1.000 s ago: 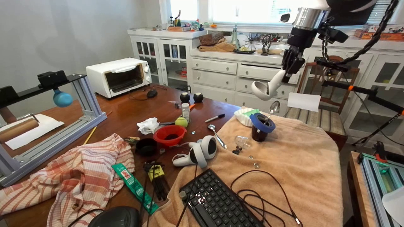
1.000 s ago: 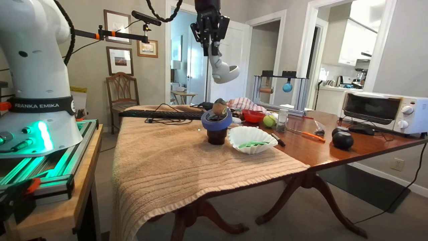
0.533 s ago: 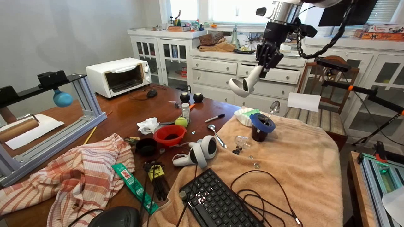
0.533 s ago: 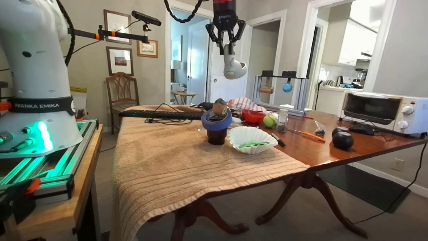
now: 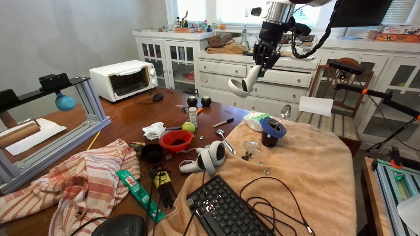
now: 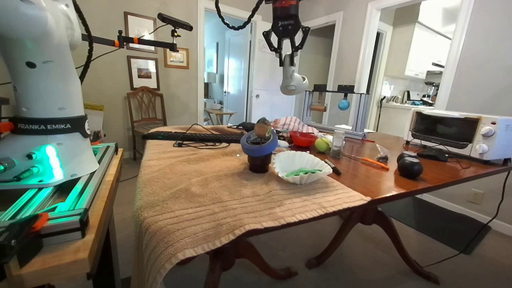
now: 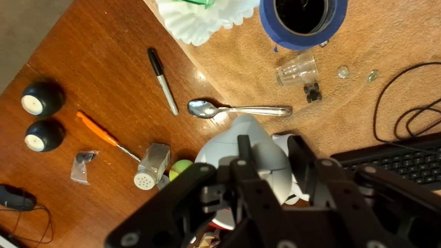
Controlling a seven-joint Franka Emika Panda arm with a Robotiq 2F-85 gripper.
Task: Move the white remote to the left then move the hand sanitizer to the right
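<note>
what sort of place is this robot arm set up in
Most likely a dining room in a home: there is a polished wooden pedestal table, white built-in cabinets with drawers, and framed pictures.

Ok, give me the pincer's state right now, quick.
Pincer: closed, holding a white VR controller up in the air.

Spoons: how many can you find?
2. One spoon lies with its round end on the wooden table and its handle on the towel; the other spoon leans, round end up, in the dark cup with the blue ring. More may be hidden.
</note>
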